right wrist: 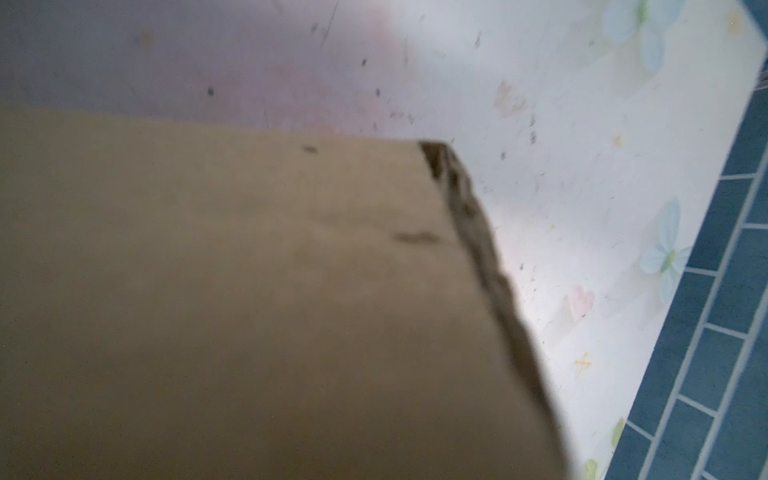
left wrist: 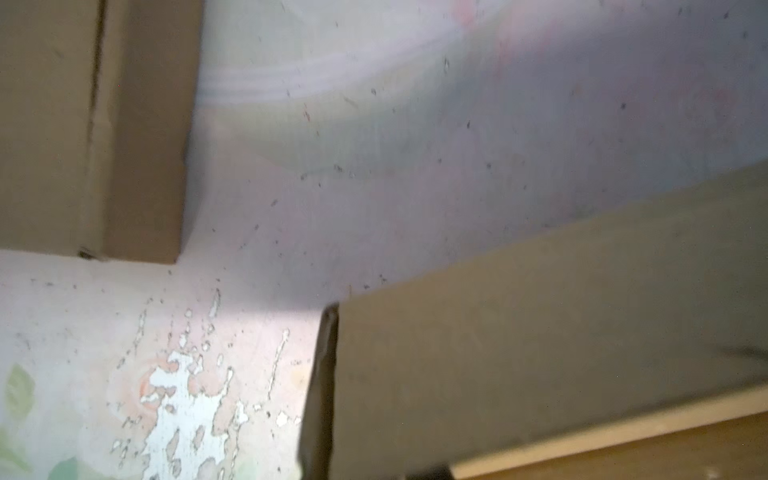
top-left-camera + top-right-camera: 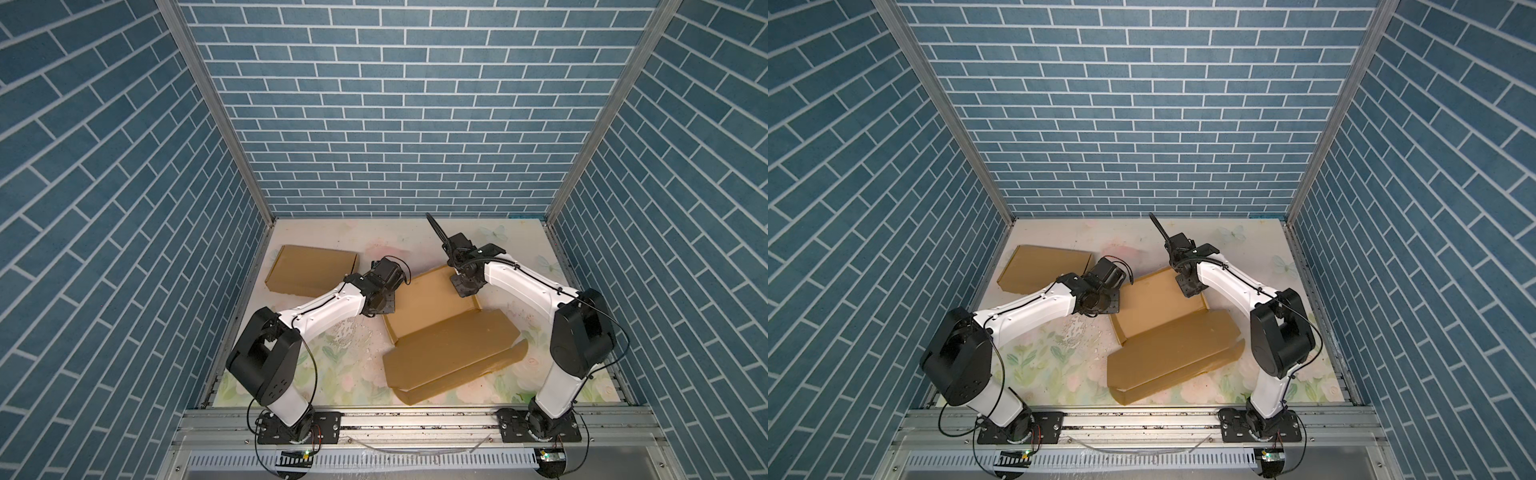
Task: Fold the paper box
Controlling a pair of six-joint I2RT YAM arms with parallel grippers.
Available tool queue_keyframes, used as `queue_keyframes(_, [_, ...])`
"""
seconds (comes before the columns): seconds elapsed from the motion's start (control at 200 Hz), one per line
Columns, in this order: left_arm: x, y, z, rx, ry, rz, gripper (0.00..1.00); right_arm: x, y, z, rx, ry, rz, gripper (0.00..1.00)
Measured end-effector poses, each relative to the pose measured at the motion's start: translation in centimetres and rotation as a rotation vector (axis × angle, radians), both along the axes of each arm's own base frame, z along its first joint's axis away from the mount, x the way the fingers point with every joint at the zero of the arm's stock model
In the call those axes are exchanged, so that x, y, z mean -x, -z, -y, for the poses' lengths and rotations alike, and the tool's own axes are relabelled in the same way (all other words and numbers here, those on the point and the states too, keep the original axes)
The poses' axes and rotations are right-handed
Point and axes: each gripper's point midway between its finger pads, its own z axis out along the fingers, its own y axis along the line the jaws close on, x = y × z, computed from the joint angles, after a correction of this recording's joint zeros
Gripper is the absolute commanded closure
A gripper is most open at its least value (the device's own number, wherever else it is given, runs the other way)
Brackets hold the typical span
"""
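Observation:
The paper box [image 3: 428, 307] [image 3: 1158, 305] is brown cardboard and lies mid-table in both top views: a shallow open tray with its lid panel [image 3: 453, 353] spread flat toward the front. My left gripper [image 3: 380, 305] [image 3: 1100, 305] is at the tray's left wall, which fills the lower part of the left wrist view as a cardboard wall [image 2: 540, 353] and hides the jaws. My right gripper [image 3: 465, 286] [image 3: 1190, 286] is at the tray's far right corner. That box wall [image 1: 249, 311] covers its jaws in the right wrist view, so I cannot see whether they pinch it.
A second brown box [image 3: 311, 268] [image 2: 83, 124], closed and flat, lies at the back left just beyond the left wrist. Blue brick walls enclose the table on three sides. A metal rail [image 3: 415, 419] with both arm bases runs along the front. The table cover is worn [image 3: 345, 332].

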Motion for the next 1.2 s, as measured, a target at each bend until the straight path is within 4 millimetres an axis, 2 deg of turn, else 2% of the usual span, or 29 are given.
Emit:
queue_keyframes(0.175, [2.0, 0.9, 0.0, 0.014, 0.018, -0.091, 0.49, 0.4, 1.9, -1.0, 0.032, -0.1, -0.157, 1.0])
queue_keyframes(0.31, [2.8, 0.0, 0.2, 0.011, 0.073, -0.123, 0.39, 0.2, 2.7, -1.7, 0.059, -0.18, -0.226, 1.0])
queue_keyframes(0.415, [2.0, -2.2, 1.2, 0.041, 0.139, -0.103, 0.34, -0.2, 3.4, -2.1, 0.082, -0.225, -0.267, 0.99])
queue_keyframes(0.52, [0.9, -4.1, 2.3, 0.1, 0.207, -0.068, 0.33, -0.5, 4.1, -2.4, 0.098, -0.256, -0.301, 0.89])
queue_keyframes(0.61, [0.2, -4.5, 2.9, 0.137, 0.258, -0.057, 0.33, -0.9, 4.8, -2.8, 0.106, -0.271, -0.323, 0.81])
queue_keyframes(0.72, [-0.7, -3.4, 4.0, 0.165, 0.317, -0.067, 0.34, -1.3, 5.6, -3.3, 0.106, -0.285, -0.343, 0.75])
queue_keyframes(0.86, [-1.3, -0.4, 5.4, 0.179, 0.374, -0.111, 0.35, -1.8, 6.3, -3.9, 0.096, -0.29, -0.356, 0.65])
queue_keyframes(0.955, [-1.5, 0.8, 6.0, 0.19, 0.394, -0.125, 0.36, -1.8, 6.4, -4.0, 0.091, -0.292, -0.359, 0.59])
queue_keyframes(1.2, [-2.0, 1.5, 6.8, 0.219, 0.421, -0.106, 0.39, -2.8, 4.9, -4.4, 0.01, -0.239, -0.331, 0.52])
